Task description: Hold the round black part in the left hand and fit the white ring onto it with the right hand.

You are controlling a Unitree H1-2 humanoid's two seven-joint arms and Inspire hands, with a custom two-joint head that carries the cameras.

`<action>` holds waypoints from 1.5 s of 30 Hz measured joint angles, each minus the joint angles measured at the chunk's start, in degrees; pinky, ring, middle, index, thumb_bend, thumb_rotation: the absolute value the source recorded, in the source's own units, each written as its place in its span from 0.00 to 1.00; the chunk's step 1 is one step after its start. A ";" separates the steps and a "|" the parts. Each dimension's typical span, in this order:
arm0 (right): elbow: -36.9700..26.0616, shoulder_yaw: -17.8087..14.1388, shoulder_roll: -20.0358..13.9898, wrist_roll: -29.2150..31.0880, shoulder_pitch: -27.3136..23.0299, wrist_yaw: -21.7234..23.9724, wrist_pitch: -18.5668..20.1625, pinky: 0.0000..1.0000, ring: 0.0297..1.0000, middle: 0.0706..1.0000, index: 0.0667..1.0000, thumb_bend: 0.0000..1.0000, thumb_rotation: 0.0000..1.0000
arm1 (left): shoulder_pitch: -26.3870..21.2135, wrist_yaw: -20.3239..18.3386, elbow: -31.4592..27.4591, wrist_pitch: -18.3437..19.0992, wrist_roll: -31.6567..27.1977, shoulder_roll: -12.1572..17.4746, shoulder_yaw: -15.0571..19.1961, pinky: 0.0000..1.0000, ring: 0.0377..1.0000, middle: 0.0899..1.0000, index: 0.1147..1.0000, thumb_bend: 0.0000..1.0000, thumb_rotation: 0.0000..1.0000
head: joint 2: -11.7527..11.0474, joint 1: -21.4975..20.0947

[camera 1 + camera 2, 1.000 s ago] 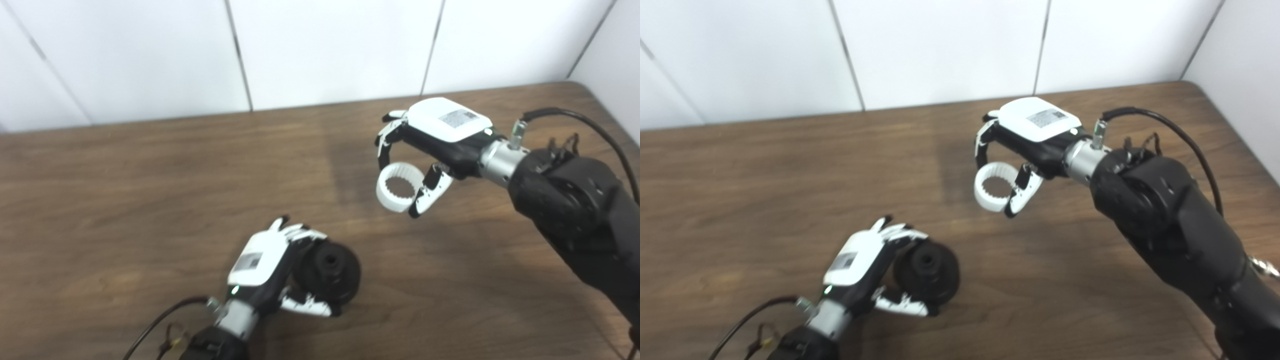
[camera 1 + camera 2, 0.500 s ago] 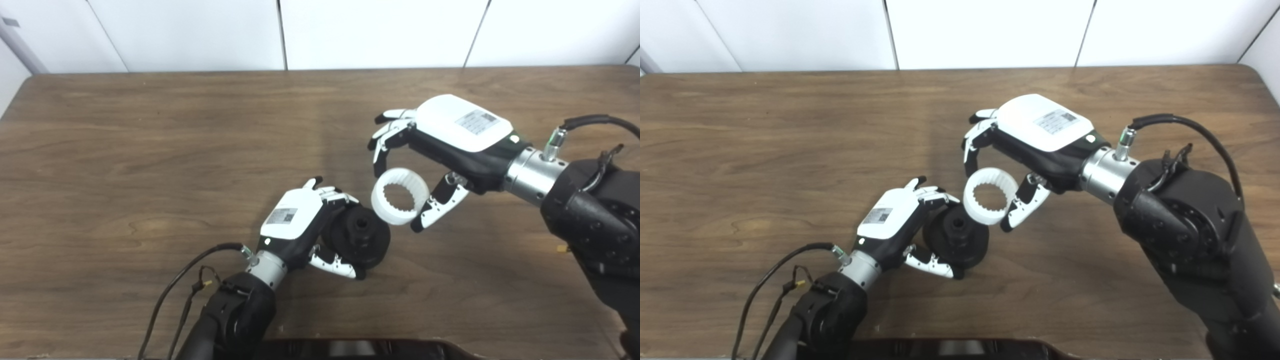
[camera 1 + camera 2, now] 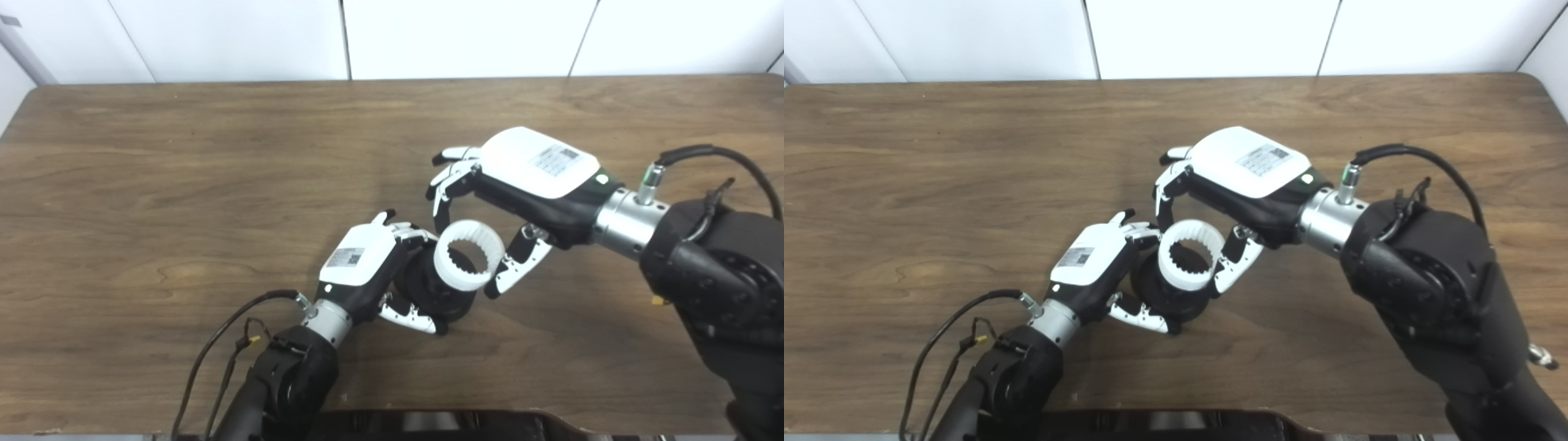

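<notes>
Black part (image 3: 444,294), round and matte, sits gripped in the left hand (image 3: 367,266) just above the wooden table (image 3: 153,184); the sticker on that hand's white back is too small to read. Overlapping the part's face, the white ring (image 3: 468,256), toothed inside, is pinched between the right hand's (image 3: 527,177) curled fingers and thumb.

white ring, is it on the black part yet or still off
Still off. The ring, held in the right hand, overlaps the front of the black part gripped by the left hand.
</notes>
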 measured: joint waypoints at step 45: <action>13.15 2.21 6.81 -5.09 6.61 -8.00 -7.06 0.83 0.93 0.77 0.45 0.52 0.13 | 0.14 -0.61 -0.67 -0.19 -0.03 0.48 0.11 1.00 0.84 0.72 0.41 0.52 0.06 | -0.18 -1.94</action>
